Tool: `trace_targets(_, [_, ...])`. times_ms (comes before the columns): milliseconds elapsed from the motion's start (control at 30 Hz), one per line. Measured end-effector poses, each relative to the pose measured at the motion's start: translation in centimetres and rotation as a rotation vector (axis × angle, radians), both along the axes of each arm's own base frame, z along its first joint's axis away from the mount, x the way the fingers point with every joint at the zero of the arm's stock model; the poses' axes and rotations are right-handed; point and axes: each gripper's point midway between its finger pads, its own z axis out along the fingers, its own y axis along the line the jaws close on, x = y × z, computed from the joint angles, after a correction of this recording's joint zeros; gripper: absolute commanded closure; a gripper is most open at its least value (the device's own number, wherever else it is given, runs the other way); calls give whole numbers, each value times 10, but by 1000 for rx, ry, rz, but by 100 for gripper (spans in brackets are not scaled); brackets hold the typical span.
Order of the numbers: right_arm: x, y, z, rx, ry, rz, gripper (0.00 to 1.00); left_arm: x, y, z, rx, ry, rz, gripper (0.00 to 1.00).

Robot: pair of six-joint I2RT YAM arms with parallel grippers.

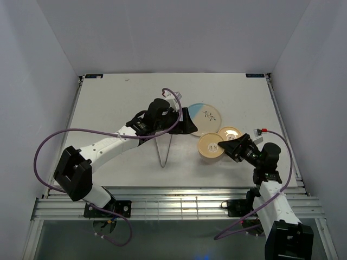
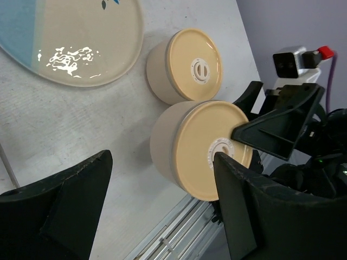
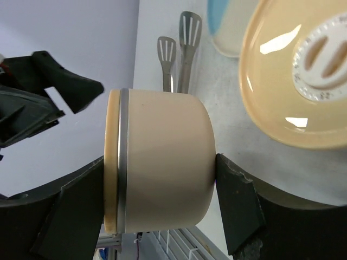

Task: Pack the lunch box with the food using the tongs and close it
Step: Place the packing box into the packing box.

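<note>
Finding the tongs [image 3: 190,51] lying flat on the table [image 1: 119,103], left of the tubs, held by neither gripper. Logging the left gripper [image 2: 162,162] hovering at the left edge of the plate [image 2: 81,32], fingers well apart, nothing between them. Judging the step in hand as lifting and moving a lidded tub: advising square, even pressure, no tilting, with the left fingers kept clear. Recording the plate as bare where shown. Noting the nearer tub [image 2: 184,151] of the lunch box lidded, contents hidden; likewise the farther tub [image 2: 187,59] just beside it. Seeing no food anywhere, presumably already packed. Reporting the right gripper [image 3: 160,161] clamped on the nearer tub, one finger across its lid.
</note>
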Motion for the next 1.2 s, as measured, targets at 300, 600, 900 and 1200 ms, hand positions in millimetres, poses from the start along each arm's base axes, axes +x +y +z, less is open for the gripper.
trace_targets(300, [34, -22, 41, -51, -93, 3, 92, 3, -14, -19, 5, 25, -55, 16])
trace_targets(600, [57, -62, 55, -128, -162, -56, 92, 20, -43, -18, -28, 14, -111, 17])
trace_targets(900, [63, -72, 32, -134, -102, -53, 92, 26, -80, -29, -28, 18, -169, 17])
trace_targets(1200, [68, -82, 21, -134, -70, -72, 92, 26, -96, -35, -24, 19, -191, 18])
